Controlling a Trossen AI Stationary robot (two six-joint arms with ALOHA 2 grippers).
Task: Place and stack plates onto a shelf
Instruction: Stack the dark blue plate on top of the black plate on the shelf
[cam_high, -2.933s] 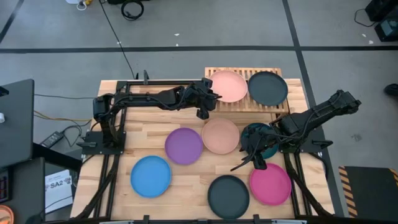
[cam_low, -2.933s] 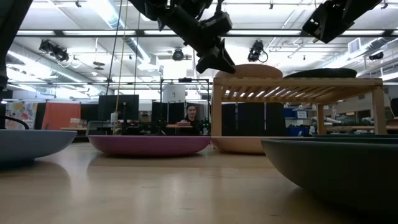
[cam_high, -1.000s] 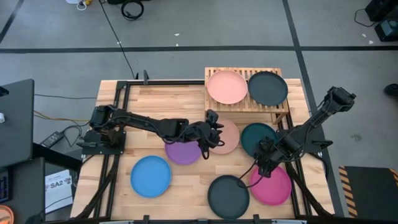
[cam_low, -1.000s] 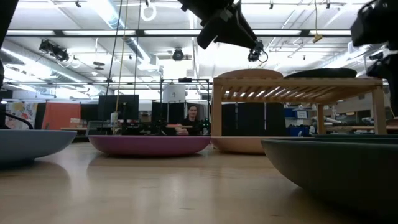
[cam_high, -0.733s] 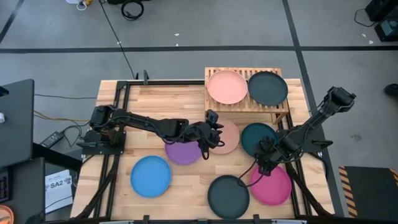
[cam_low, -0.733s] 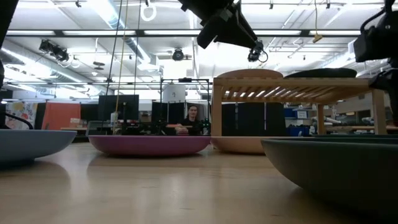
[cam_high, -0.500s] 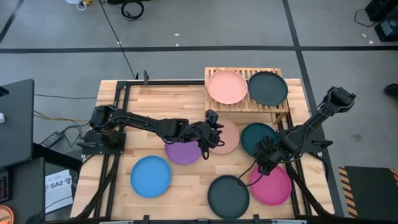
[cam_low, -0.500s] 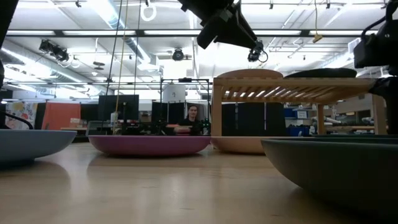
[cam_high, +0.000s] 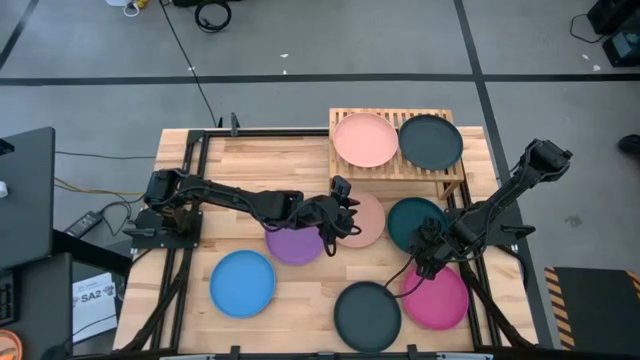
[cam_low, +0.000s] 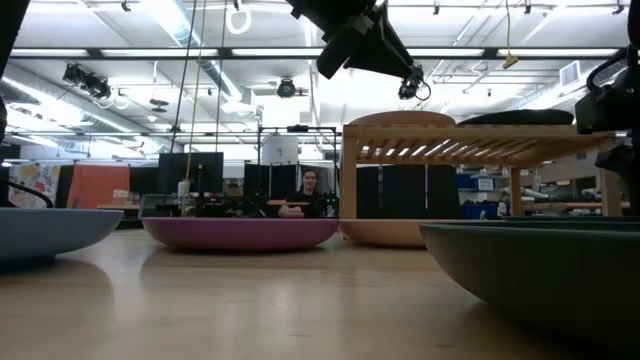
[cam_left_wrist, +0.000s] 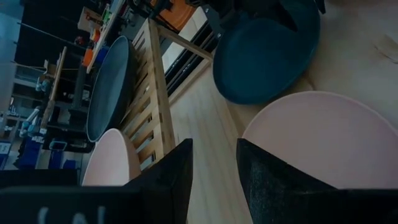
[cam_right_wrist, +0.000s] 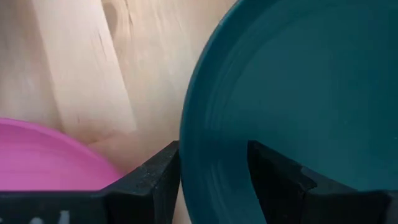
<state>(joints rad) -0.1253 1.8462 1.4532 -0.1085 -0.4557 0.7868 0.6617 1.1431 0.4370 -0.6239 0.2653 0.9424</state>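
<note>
On the slatted shelf (cam_high: 390, 168) at the far right lie a peach plate (cam_high: 365, 138) and a dark plate (cam_high: 430, 142). Flat on the table lie purple (cam_high: 290, 245), peach (cam_high: 362, 222), dark teal (cam_high: 412, 218), blue (cam_high: 243, 282), black (cam_high: 367, 315) and magenta (cam_high: 440, 300) plates. My left gripper (cam_left_wrist: 214, 146) hangs open above the table peach plate's left edge, well clear of it. My right gripper (cam_right_wrist: 212, 149) points steeply down, open, at the teal plate's near rim, one finger outside the rim and one over the plate's inside. My right gripper stands astride the teal plate's near rim (cam_right_wrist: 194, 158), coming from above; whether its fingers (cam_right_wrist: 155, 180) touch the plate I cannot tell. The plate lies flat on the table.
The magenta plate (cam_right_wrist: 50, 155) lies just beside the teal one, with a strip of bare wood between them. Black frame rails run along the table's left and right sides. A person sits in the room beyond the table (cam_low: 308, 195).
My right gripper has come down toward the teal plate's near rim. The peach plate on the shelf has settled slightly; the other plates have not moved.
</note>
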